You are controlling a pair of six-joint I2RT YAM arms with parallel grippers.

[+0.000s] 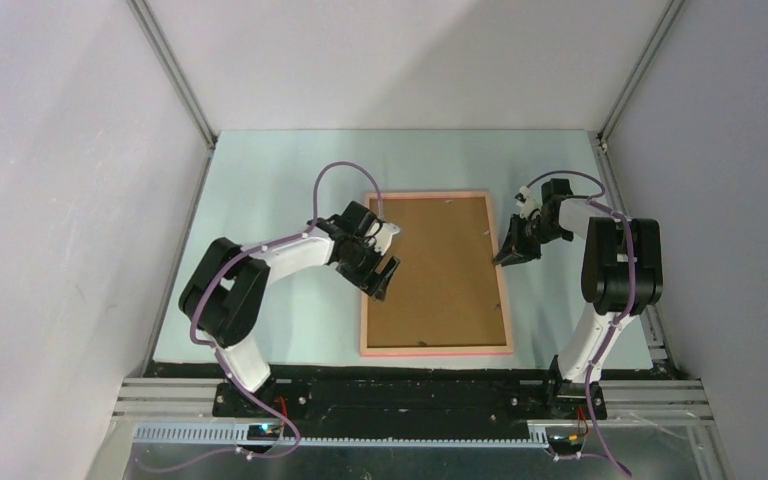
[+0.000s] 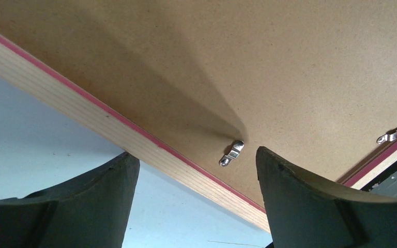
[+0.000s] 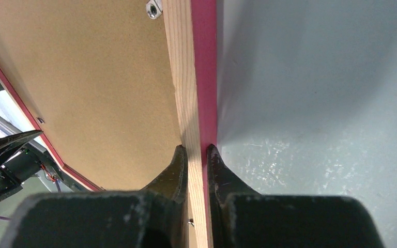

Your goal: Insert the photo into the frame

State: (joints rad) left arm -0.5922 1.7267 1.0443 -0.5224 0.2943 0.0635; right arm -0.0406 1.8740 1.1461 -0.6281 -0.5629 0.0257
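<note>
Top external view: frame (image 1: pixel 437 350) lies back-up mid-picture on the table (image 1: pixel 280 200), brown backing board (image 1: pixel 450 270) filling it; the photo shows in no view, so can't tell if it's under the board. Right gripper (image 1: pixel 508 254) is pinched shut on the frame's right rail, left gripper (image 1: pixel 385 262) hangs wide open and empty over the left rail, with a metal clip (image 2: pixel 232 152) between its fingers. Looks like the closing-up step: next move likely needs that clip turned outward to the rail while the right steadies the frame
</note>
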